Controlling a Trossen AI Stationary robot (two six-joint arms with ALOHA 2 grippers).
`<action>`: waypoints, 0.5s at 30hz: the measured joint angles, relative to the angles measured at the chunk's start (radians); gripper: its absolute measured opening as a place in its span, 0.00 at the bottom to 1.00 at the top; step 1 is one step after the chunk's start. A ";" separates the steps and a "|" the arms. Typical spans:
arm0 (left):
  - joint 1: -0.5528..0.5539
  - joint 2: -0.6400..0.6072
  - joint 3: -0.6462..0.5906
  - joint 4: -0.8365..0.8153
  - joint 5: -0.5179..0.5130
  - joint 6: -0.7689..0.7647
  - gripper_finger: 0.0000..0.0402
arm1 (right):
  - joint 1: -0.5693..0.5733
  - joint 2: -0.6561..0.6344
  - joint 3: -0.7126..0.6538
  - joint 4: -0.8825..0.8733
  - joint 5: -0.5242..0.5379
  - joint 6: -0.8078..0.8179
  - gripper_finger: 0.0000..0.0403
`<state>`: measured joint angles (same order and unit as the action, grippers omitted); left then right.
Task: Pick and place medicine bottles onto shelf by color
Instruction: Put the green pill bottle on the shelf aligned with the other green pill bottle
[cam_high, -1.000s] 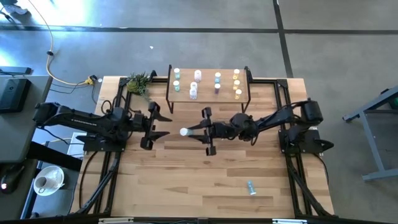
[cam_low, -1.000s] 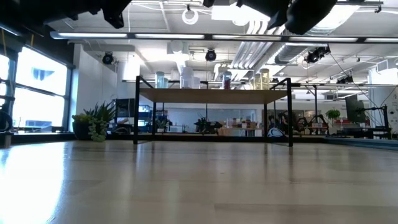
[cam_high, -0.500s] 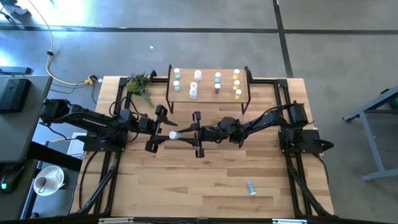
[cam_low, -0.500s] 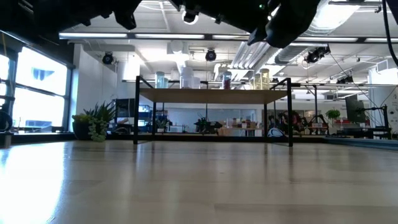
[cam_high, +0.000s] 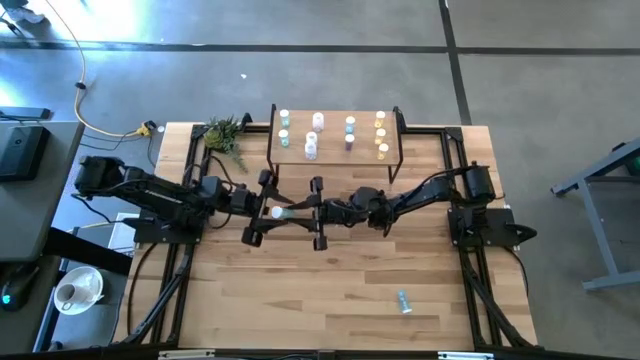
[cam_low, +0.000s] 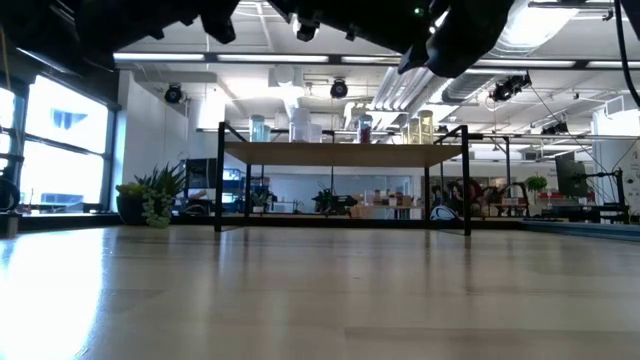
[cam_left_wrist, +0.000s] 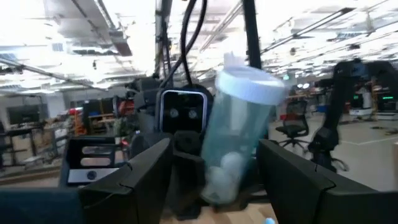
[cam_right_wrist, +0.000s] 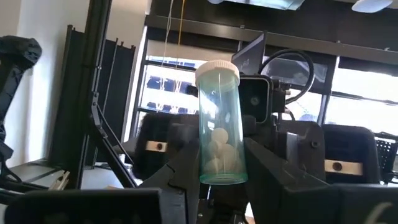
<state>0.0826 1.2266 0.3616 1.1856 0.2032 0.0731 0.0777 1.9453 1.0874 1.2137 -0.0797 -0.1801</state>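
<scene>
A clear teal-green medicine bottle (cam_right_wrist: 221, 124) with a white cap (cam_high: 277, 212) and white pills inside hangs over the table's middle, with my right gripper (cam_high: 297, 212) shut on it. My left gripper (cam_high: 262, 208) faces it from the table's left and is open. Its fingers stand on either side of the bottle's cap end (cam_left_wrist: 249, 84), and I see no touch. The shelf (cam_high: 335, 160) stands at the far middle on thin black legs. It carries rows of bottles: teal (cam_high: 284, 126), pinkish white (cam_high: 314, 136), light blue (cam_high: 350, 131) and yellow (cam_high: 381, 136). My right gripper pinches the bottle's lower body, near its base (cam_right_wrist: 219, 171), between its two fingers (cam_right_wrist: 273, 174). It comes roughly level from the table's right, and the bottle lies along the fingers. The cap end sticks out toward the table's left. The bottle is lifted clear of the table.
One more small bottle (cam_high: 403, 301) lies on the tabletop near the front right. A small green plant (cam_high: 225, 132) sits left of the shelf. Black frame rails (cam_high: 190, 180) run along both sides of the table.
My right gripper has carried the bottle toward the table's left and a little down, keeping it clear of the table. My left gripper has gone toward the table's right, staying open, until its fingers flank the bottle's cap end.
</scene>
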 joint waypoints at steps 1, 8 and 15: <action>0.000 0.015 0.010 0.000 -0.004 0.003 0.55 | -0.001 0.000 0.000 -0.004 -0.001 0.002 0.22; 0.000 0.037 0.025 0.004 0.001 0.018 0.53 | -0.001 0.000 0.000 -0.013 0.001 -0.002 0.22; 0.001 0.033 0.025 0.019 0.033 0.016 0.50 | -0.001 -0.001 0.003 -0.021 0.007 -0.003 0.22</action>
<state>0.0837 1.2598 0.3862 1.2045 0.2363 0.0893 0.0769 1.9446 1.0901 1.1927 -0.0727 -0.1829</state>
